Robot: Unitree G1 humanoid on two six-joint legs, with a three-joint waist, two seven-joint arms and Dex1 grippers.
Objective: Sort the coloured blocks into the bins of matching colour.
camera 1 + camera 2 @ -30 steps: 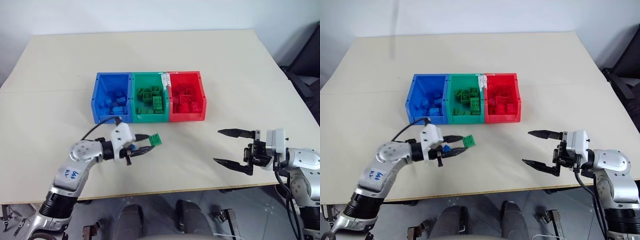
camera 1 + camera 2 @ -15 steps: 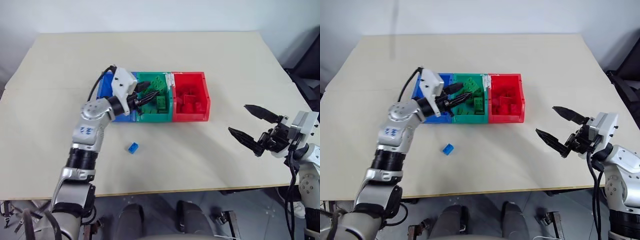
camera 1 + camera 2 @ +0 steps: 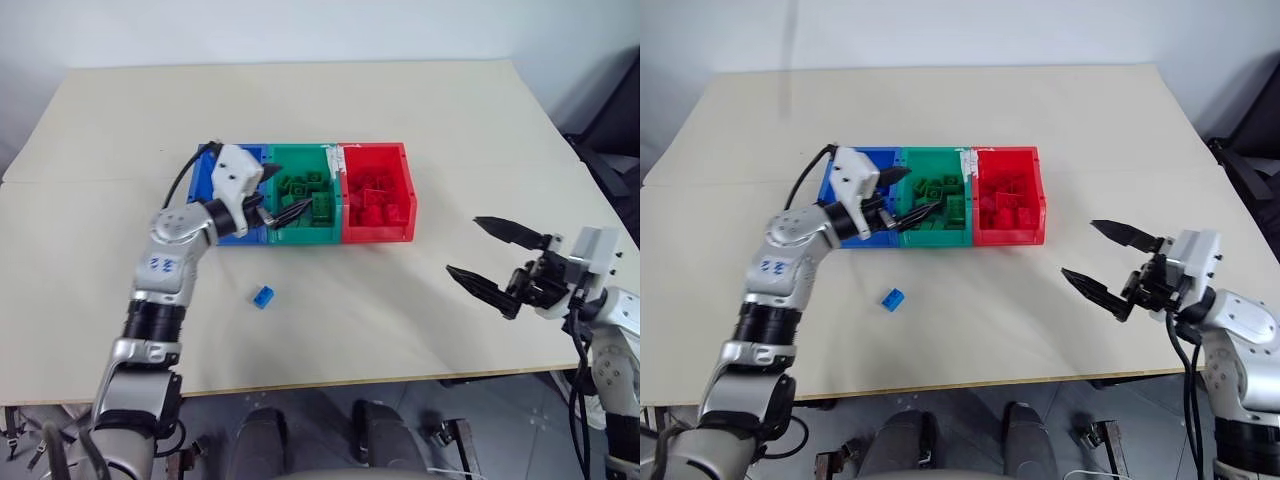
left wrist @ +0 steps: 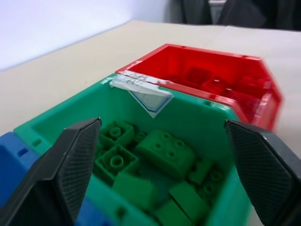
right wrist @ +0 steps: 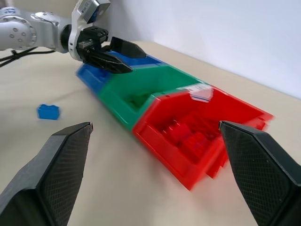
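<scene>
Beige tabletop (image 3: 450, 120) with a pale wall behind it carries three joined rectangular plastic bins: blue bin (image 3: 204, 190), green bin (image 3: 306, 232) with white tape (image 4: 151, 98) at its rim, and red bin (image 3: 376, 232), each holding small studded bricks of its own colour. A dark chair (image 3: 612, 130) stands off the table's right edge.

One second ago my left gripper (image 3: 278, 204) hung low near the table's front edge, pinching a flat green brick above a small blue brick on the table. Now it reaches over the near-left corner of the green bin with its black fingers (image 4: 70, 165) spread wide and empty. Green studded bricks (image 4: 165, 150) lie in the bin beneath it. The small blue studded brick (image 3: 264, 296) lies alone on the table, in front of the blue bin and well apart from it.

My right gripper (image 3: 496, 262) hovers over the table's right side, spread wide and empty, as before.

Faint handwriting marks the white tape, too small to read; blue writing on my left forearm (image 3: 160, 265) is likewise illegible.
</scene>
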